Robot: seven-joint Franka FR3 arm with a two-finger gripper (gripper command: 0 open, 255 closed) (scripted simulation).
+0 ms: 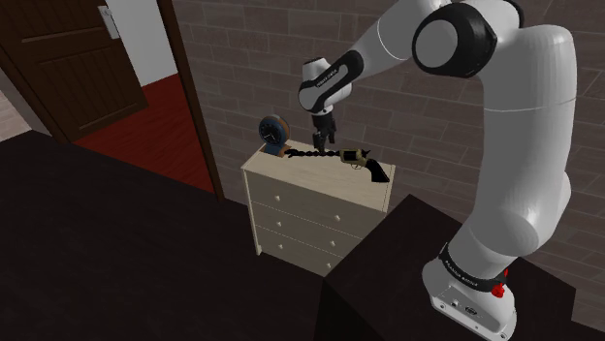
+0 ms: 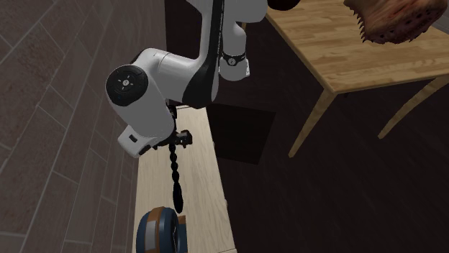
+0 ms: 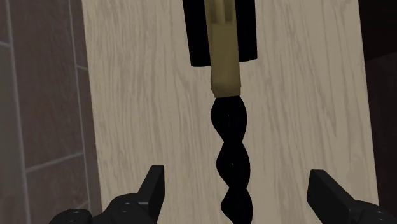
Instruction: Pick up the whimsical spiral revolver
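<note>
– Brick wall (image 1: 242, 58) at the back, a pale wooden dresser (image 1: 320, 208) against it. Where's the revolver (image 1: 339, 158)?

– Lying flat along the dresser top. Its muzzle points to the shoulder view's left, near a round blue object (image 1: 274, 132) standing at that end. Its grip is toward the right end.

– What does it look like?

– It has a black barrel twisted like a rope, a dull tan frame in the middle with a black block around it, and a black grip. It's long and thin, and it lies low on the wood.

– And the gripper (image 3: 238, 184)?

– It hangs over the barrel, released. In the wrist view the two fingers stand well apart with the twisted barrel between them. Neither touches it, so nothing is held.

– How will it handle?

– I'd judge it rigid all through, with no give and nothing fragile. It's probably light enough for this arm. The bulk sits in the frame and grip, so if it's held far out on the barrel, the heavy end would likely sag.

– Is it slippery?

– Perhaps. The spiral is all rounded crests and grooves, so flat pads may land on a crest and slide. I'd close where the barrel meets the tan frame. That's nearer the balance point, and the fingers could seat in a groove.
</note>
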